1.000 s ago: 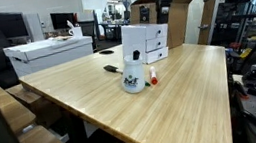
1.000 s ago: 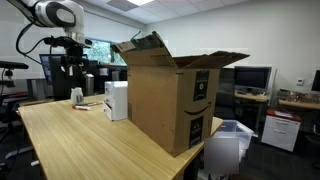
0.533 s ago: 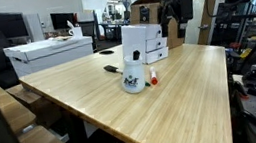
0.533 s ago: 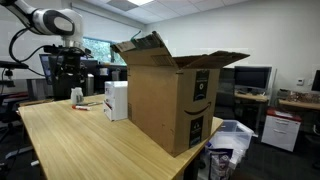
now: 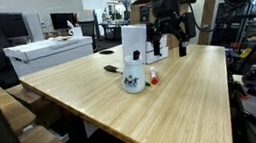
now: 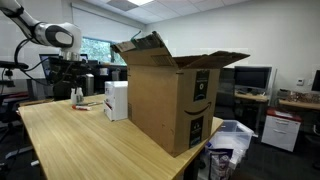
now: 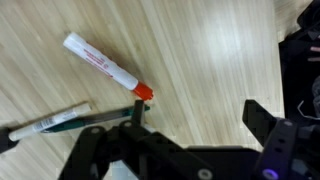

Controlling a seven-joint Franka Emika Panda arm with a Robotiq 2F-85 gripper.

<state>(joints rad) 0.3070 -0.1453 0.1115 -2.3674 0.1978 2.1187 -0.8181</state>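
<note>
While its jaws stand wide apart with nothing between them, the Robotiq gripper [image 7: 195,122] hangs over the wooden table [image 7: 210,40] and touches none of the things on it. In the wrist view two dark fingers [image 7: 135,116] frame the lower part of the picture, and the red-capped marker [image 7: 103,64] lies on the wood beyond them, outside the gap. Its cap end shows just past the tip of one finger, while the barrel runs slantwise away from the gripper toward the upper corner of that view. The marker is white with a line of reddish print along the barrel and a short, bright red cap. A second marker [image 7: 48,121], pale with dark green marking, lies near it at a different angle, close to the same finger but apart from the first. In an exterior view the gripper [image 5: 171,47] hovers above the table just beside a white box [image 5: 140,41], with a white plastic jar [image 5: 133,79] near. A large open cardboard box [image 6: 168,95] stands well apart on the table.
</note>
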